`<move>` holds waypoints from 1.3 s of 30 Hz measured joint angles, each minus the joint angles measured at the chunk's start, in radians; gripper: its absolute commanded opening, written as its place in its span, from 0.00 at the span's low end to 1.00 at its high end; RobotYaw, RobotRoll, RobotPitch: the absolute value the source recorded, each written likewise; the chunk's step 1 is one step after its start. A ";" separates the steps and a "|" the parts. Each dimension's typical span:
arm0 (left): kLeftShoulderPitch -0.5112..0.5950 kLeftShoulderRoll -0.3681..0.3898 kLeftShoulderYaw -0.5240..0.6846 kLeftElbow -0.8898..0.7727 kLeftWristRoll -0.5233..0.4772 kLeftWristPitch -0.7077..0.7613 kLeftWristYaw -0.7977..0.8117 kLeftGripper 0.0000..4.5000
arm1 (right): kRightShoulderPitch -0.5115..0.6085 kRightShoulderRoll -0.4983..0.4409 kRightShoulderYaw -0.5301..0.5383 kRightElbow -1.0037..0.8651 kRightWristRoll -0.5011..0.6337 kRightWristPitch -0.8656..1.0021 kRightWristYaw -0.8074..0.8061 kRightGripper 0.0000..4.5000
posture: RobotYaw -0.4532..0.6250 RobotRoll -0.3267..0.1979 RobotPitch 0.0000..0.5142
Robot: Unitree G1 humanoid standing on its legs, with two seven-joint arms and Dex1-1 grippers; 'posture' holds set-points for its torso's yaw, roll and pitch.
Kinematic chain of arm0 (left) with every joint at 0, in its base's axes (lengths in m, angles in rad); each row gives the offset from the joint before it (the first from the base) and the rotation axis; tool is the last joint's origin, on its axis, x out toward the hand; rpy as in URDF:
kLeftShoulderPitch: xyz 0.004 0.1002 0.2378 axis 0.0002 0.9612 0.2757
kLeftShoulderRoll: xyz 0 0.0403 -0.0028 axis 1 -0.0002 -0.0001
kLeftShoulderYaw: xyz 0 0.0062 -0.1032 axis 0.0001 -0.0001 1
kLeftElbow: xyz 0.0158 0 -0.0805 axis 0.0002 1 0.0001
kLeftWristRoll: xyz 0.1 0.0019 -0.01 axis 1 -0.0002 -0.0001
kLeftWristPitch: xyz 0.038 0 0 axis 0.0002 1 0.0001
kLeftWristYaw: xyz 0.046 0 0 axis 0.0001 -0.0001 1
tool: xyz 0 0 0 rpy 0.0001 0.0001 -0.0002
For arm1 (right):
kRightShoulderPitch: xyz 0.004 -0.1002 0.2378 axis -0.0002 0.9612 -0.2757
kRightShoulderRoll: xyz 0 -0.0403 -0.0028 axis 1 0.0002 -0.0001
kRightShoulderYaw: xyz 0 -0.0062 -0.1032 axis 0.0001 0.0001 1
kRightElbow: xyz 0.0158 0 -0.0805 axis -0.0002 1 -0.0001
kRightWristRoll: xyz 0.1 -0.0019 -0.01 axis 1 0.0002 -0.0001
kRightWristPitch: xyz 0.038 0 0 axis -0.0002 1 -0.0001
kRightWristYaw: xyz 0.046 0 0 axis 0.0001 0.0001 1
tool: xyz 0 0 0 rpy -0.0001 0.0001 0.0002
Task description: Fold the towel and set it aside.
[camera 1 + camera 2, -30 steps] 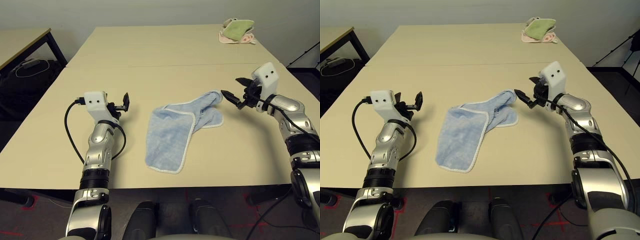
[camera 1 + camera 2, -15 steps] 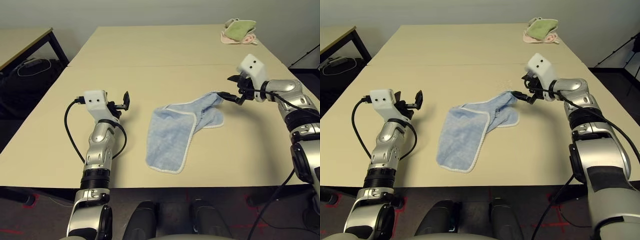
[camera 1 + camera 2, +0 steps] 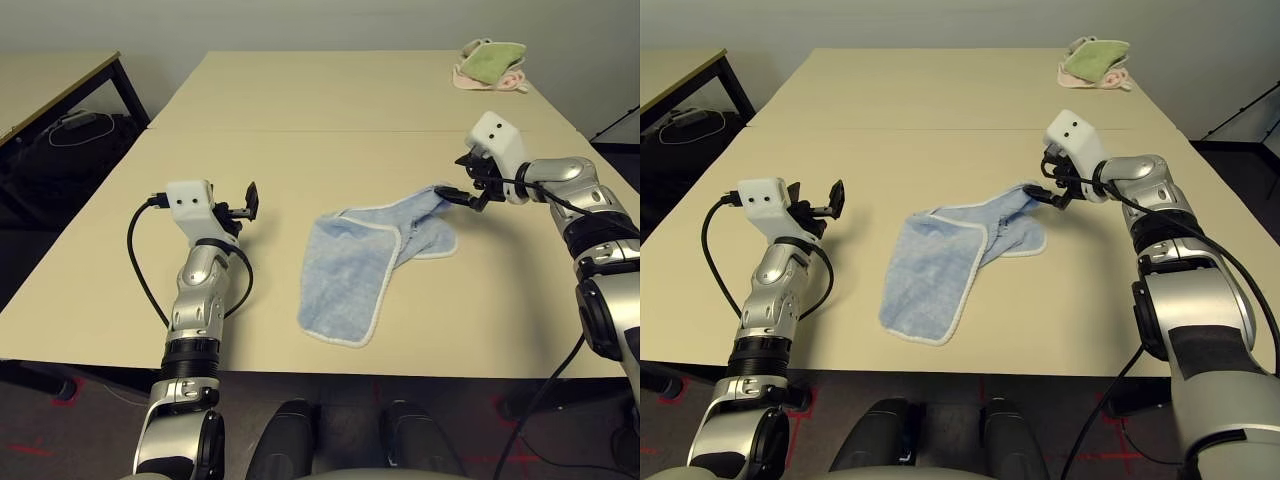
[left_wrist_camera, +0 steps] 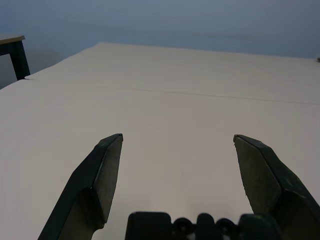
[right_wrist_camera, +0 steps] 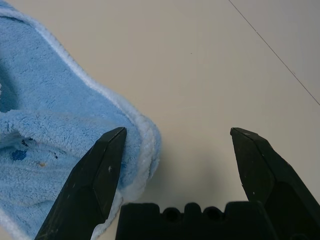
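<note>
The worktop (image 3: 300,110) is carrying the towel (image 3: 365,262) near its front middle, lying crumpled and partly doubled over — folding is barely begun, and setting it aside is still left. The right tool (image 5: 172,175) is hovering with fingers spread at the towel's far corner, pinching nothing, while the left tool (image 4: 177,180) is waiting spread wide, well apart. No containers — just a green and pink cloth pile (image 3: 490,62) at the far edge.

One light blue towel (image 3: 372,256), mid-table; one pile of green and pink cloths (image 3: 491,64), far right; two grippers, left gripper (image 3: 247,203) and right gripper (image 3: 462,184); two tan tables (image 3: 300,150) joined, a third table (image 3: 50,85) far left.
</note>
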 measured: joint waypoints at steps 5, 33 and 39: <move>0.000 0.000 0.000 0.000 0.000 0.000 0.000 1.00 | 0.000 0.001 0.000 0.000 -0.004 0.033 0.001 0.99 | 0.52 0.62 0.05; -0.007 0.054 -0.036 -0.096 -0.089 0.195 -0.159 1.00 | 0.078 -0.068 -0.126 -0.149 0.142 0.065 0.111 0.00 | 0.50 0.62 0.07; -0.090 0.192 -0.129 -0.344 -0.267 0.536 -0.413 1.00 | 0.185 -0.034 -0.132 -0.327 0.215 0.132 0.127 0.00 | 0.50 0.62 0.08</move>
